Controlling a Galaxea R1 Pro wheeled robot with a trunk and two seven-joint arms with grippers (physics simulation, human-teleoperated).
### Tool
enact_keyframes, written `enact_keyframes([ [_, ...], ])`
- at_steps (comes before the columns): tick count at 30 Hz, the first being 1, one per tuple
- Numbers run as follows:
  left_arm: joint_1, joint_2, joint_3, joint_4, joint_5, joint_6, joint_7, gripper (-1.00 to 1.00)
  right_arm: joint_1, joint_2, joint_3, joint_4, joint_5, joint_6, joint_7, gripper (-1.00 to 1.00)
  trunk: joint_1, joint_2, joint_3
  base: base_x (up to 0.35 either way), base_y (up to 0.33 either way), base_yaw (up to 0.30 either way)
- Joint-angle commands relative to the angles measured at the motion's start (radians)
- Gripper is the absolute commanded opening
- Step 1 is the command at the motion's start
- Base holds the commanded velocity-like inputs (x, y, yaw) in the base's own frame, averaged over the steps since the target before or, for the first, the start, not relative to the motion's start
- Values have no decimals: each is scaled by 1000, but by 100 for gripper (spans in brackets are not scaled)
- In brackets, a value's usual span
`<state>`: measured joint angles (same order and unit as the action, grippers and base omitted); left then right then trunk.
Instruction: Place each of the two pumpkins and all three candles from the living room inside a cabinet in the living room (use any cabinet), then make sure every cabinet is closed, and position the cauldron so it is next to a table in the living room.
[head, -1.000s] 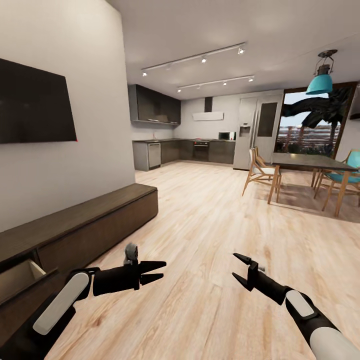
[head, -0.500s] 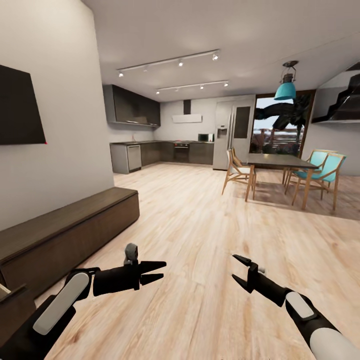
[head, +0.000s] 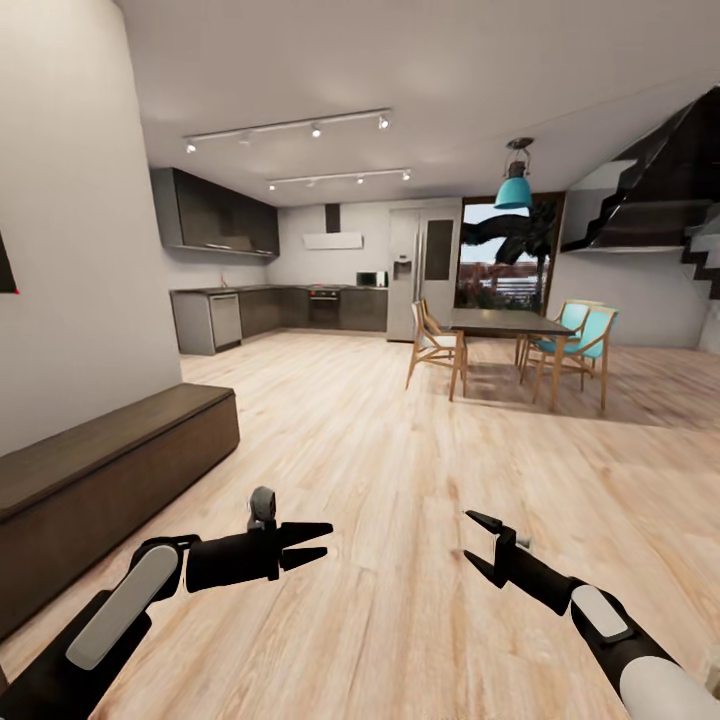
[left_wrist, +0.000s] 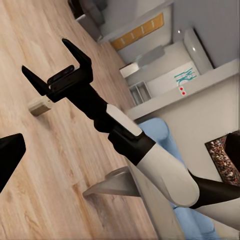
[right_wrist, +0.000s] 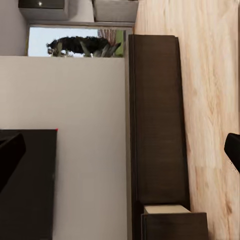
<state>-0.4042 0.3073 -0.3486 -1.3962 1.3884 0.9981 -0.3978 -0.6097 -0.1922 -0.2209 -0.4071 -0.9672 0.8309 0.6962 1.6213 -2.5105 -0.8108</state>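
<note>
1. The view is swinging right since a second ago: the cabinet (head: 110, 470) is sliding toward 9 o'clock, its pale drawer (right_wrist: 167, 209) now out of the head view.
2. The left claw (head: 318, 544) and right claw (head: 476, 542) are hanging spread apart, empty, over the floor (head: 400, 440).
3. The dining table (head: 505, 323) is sitting at 1 o'clock.

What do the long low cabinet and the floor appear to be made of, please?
The cabinet looks like dark-brown wood with a matte finish, judging by faint grain. The floor looks like pale wood planking with a slight sheen, showing plank seams, though it could be laminate.
</note>
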Motion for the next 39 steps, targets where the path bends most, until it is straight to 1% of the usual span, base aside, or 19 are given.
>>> enact_keyframes([
  [1,-1,1,-1,0,-5,0,-7,100,-1,0,-5,1,2,5,2,100,0,0,0,0,0,-270],
  [13,-1,1,1,0,-5,0,-7,100,-1,0,-5,1,2,5,1,100,0,0,9,0,0,-270],
  [18,-1,1,1,0,-5,0,-7,100,-1,0,-6,19,2,6,2,100,0,0,12,0,0,-270],
  [24,-1,1,1,0,-5,0,-7,100,-1,0,-6,47,2,7,28,100,0,0,17,0,0,-270],
  [39,-1,1,-2,2,-6,0,-7,100,-1,-1,-11,99,2,6,27,100,0,0,18,0,0,-278],
])
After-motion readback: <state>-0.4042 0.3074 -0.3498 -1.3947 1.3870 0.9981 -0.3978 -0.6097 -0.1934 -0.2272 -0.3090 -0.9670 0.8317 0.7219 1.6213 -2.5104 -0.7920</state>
